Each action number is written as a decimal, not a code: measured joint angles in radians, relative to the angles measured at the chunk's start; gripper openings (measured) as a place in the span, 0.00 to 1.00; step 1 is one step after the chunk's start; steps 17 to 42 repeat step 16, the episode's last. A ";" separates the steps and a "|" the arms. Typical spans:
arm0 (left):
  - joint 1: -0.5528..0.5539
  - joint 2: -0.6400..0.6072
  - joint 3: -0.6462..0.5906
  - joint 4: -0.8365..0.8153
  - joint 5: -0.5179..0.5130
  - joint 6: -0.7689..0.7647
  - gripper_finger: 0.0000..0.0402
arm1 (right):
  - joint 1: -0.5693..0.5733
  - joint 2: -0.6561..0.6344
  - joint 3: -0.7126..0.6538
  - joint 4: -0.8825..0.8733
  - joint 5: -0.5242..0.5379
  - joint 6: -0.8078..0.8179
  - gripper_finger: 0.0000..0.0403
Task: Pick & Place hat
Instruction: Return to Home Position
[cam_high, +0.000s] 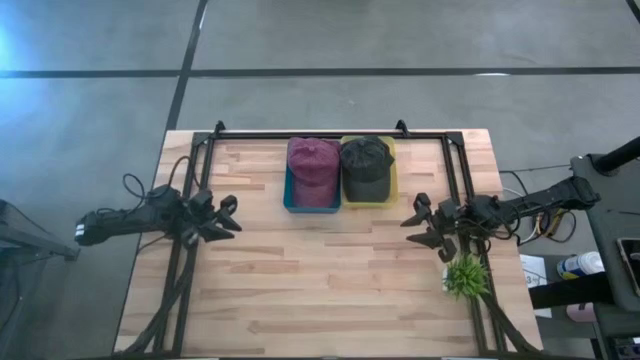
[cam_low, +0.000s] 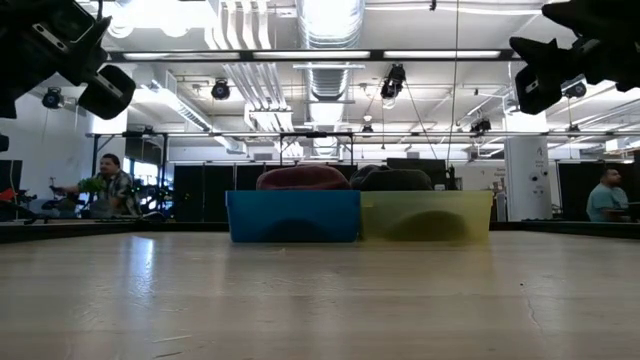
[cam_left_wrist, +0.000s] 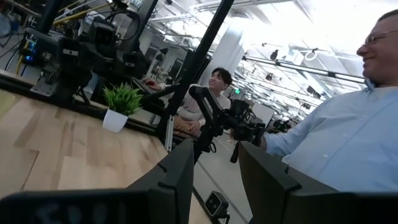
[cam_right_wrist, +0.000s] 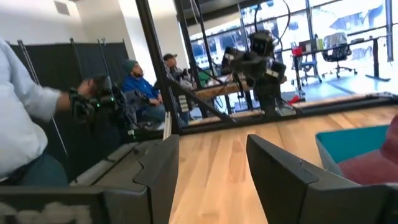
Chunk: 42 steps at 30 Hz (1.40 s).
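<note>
While both arms hang above the table (cam_high: 300, 290) with nothing in their grasp, the left claw (cam_high: 233, 215) sits over the left side of the boards. Its two fingers are spread, and its own wrist view shows a plain gap between them. The right claw (cam_high: 412, 212) mirrors it over the right side, fingers likewise parted. The two claws point toward each other across the bare middle of the wood. In the low view each hangs high, well above the height of the bin rims.

Closest to the right claw is a small potted plant (cam_high: 465, 276). It stands back beside that arm's wrist toward the table's front edge, apart from the fingers.

Farther off, the black cap (cam_high: 365, 165) lies ahead of the right claw and off to one side, toward the far edge of the table, near it but clearly apart. It rests crown up in the yellow bin (cam_high: 393, 188) and fills it. From the left claw it is the farther of the two caps. The blue bin (cam_high: 288, 203) lies between, holding a maroon cap (cam_high: 312, 167). The two bins stand side by side, touching (the low view shows both crowns bulging over the rims).

Beyond the table, a person in a pale blue shirt (cam_left_wrist: 348, 143) stands past the right arm, and other people sit or stand farther back in the room.
</note>
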 joint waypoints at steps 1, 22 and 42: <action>0.000 0.001 0.000 0.000 0.000 0.000 0.30 | 0.000 0.002 0.000 -0.007 0.000 0.000 0.45; 0.003 -0.001 -0.009 -0.002 -0.002 -0.002 0.30 | 0.000 -0.053 0.000 -0.012 0.003 0.000 0.46; 0.003 -0.001 -0.009 -0.002 -0.002 -0.002 0.30 | 0.000 -0.053 0.000 -0.012 0.003 0.000 0.46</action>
